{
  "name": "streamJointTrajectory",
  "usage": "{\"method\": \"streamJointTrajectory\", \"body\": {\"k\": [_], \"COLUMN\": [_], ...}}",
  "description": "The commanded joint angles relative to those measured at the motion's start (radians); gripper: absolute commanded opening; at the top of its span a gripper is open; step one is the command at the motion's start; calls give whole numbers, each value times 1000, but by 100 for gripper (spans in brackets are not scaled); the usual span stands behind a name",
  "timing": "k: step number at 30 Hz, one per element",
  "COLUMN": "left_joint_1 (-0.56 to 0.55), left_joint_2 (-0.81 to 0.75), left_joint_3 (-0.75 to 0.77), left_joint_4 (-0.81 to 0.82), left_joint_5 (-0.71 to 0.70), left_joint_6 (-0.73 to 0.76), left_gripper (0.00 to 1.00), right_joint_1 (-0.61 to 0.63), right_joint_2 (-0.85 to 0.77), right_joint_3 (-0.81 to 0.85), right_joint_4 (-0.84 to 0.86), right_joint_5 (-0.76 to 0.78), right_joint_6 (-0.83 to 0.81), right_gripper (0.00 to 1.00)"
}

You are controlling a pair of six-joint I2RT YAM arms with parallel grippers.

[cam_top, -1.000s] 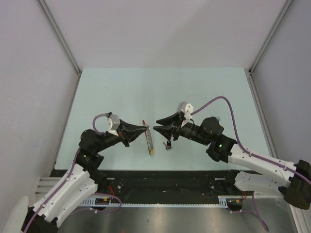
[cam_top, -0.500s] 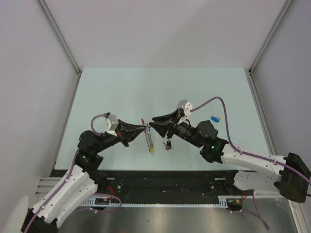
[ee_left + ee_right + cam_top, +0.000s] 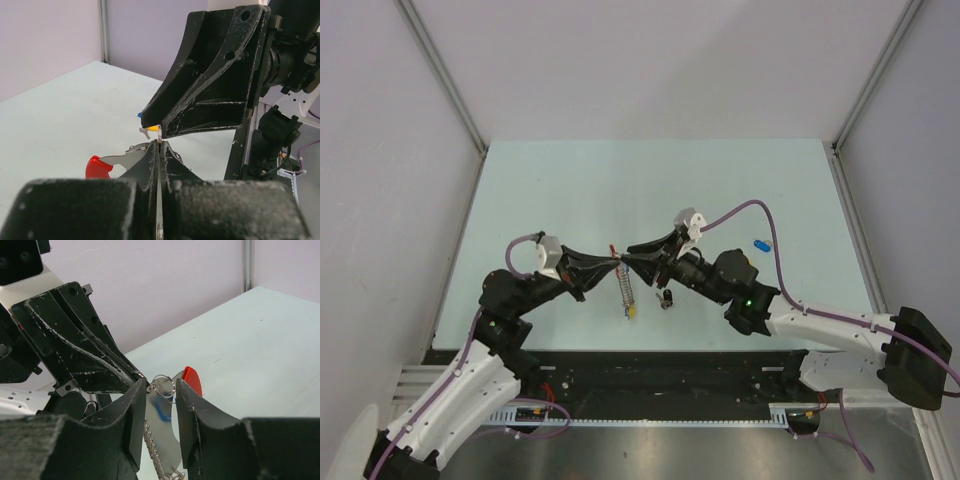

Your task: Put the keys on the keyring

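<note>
**Keyring clamped mid-bench, three keys loose**

Keyring (image 3: 613,251) hangs above the middle of the bench (image 3: 570,190), a little toward the near edge. The left end effector (image 3: 617,263) is clenched on its thin metal edge, the two fingers pressed flat together in the left wrist view. The red curved section (image 3: 97,165) juts out to one side. A coiled metal length (image 3: 625,286) runs from the ring toward the near edge and ends at a yellow tag (image 3: 633,311).

The right end effector (image 3: 630,256) is tip to tip with the left one. Its fingers (image 3: 135,412) are released and spread either side of a small split ring (image 3: 163,384).

The black-tagged key (image 3: 665,298) lies on the bench just right of the coil, under the right arm. The blue-tagged key (image 3: 761,244) lies well apart, toward the right edge.
</note>
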Motion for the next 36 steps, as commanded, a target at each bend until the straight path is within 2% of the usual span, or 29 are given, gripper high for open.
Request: {"method": "streamJointTrajectory", "body": {"k": [1, 19, 22, 23, 24, 36], "left_joint_1": [-3, -3, -3, -5, -3, -3], "left_joint_2": [-15, -15, -15, -15, -15, -14], "left_joint_3": [5, 3, 7, 7, 8, 69], "left_joint_4": [53, 50, 44, 41, 32, -132], "left_joint_5": [-12, -7, -7, -9, -7, -17], "left_joint_6": [0, 6, 10, 12, 15, 112], "left_gripper": [0, 0, 0, 0, 0, 3], "right_joint_1": [11, 60, 65, 66, 66, 65], "right_joint_2": [17, 61, 63, 61, 57, -11], "right_joint_3": [-2, -2, -2, 0, 0, 65], "right_joint_4": [72, 132, 141, 143, 140, -18], "right_joint_5": [26, 159, 150, 148, 148, 90], "right_joint_6": [17, 17, 10, 2, -16, -262], "right_gripper": [34, 22, 10, 2, 0, 0]}}
